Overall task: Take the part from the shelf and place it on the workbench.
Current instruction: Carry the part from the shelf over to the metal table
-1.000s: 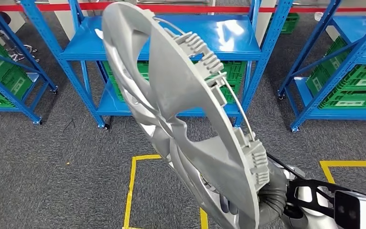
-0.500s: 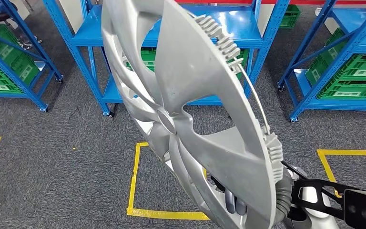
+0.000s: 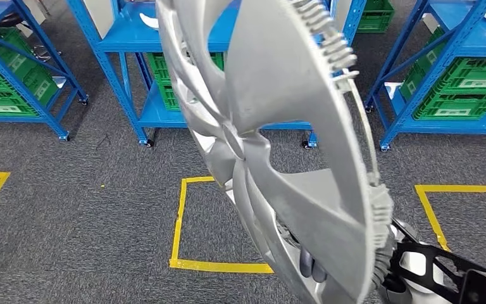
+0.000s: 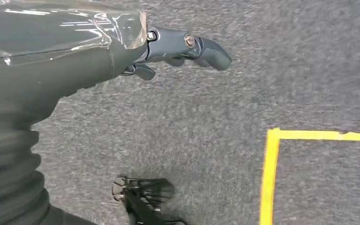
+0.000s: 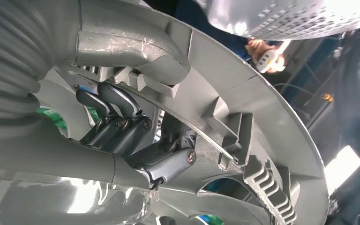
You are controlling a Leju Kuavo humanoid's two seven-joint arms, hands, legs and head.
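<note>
The robot's right hand grips a silver wheel cover by its rim, thumb pressed on one face and dark fingers hooked behind the wire ring and clips on the other, a clamp that judging by its hold lets the broad, light disc be carried edge-on without slipping. The wheel cover rises tilted in front of the head camera, lifted clear of the blue shelf behind it, which stands on grey carpet with green crates stacked on the neighbouring racks. A yellow taped square marks the floor on the near side of the shelf. The left hand hangs free over the carpet, fingers apart and holding nothing, apparently kept out of the way. The part is off the shelf; no workbench is visible, so placement remains ahead.
</note>
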